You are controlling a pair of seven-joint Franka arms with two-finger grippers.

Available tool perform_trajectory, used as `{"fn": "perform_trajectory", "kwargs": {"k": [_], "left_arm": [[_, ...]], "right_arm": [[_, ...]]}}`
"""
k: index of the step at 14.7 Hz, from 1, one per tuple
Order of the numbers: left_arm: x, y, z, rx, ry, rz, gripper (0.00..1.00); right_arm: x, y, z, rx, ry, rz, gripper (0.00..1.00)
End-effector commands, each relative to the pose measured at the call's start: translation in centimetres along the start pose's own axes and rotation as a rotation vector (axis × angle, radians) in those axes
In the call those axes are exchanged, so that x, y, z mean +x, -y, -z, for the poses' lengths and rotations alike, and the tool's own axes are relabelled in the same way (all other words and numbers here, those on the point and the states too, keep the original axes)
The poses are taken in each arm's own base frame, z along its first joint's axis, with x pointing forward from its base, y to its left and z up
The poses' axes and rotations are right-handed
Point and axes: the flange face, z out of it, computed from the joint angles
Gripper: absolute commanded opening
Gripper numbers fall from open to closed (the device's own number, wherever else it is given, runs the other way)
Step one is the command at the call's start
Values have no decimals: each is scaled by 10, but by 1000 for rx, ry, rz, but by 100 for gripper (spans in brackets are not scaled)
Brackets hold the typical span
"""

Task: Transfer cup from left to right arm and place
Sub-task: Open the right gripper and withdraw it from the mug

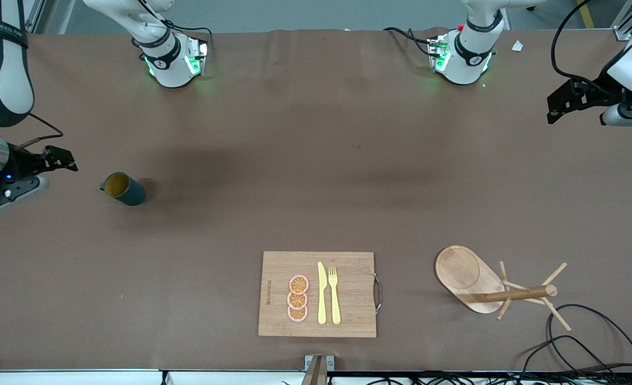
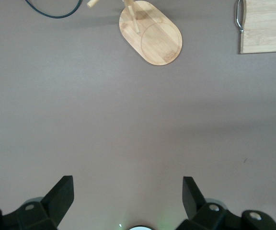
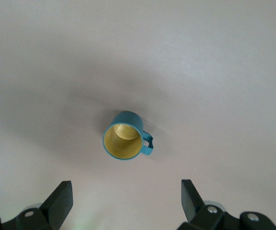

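The cup [image 1: 123,189] is sitting upright on the table toward my right arm's end, apart from both of my grippers. My right gripper [image 3: 123,201] is hovering above it, fingers spread wide, holding nothing. My left gripper [image 2: 127,199] is waiting over bare table near the wooden stand [image 2: 155,34], fingers equally wide.

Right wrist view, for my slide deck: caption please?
Open right gripper hovers above the upright teal cup on the brown table.

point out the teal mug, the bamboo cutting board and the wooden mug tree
dark teal ribbed mug [image 1: 124,189], front view, its side
bamboo cutting board [image 1: 353,278], front view, bare wood
wooden mug tree [image 1: 514,294], front view, its post
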Motion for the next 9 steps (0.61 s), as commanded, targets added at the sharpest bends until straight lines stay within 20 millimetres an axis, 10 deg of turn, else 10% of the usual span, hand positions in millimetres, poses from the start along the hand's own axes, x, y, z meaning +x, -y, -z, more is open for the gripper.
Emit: {"fn": "perform_trajectory", "kwargs": {"k": [1, 9], "left_arm": [[-8, -4, 7, -7, -1, -5, 100], [-8, -8, 8, -28, -3, -4, 100]], "right_arm": [[-11, 11, 29, 17, 13, -188, 100], [-14, 61, 89, 16, 92, -355, 100]]}}
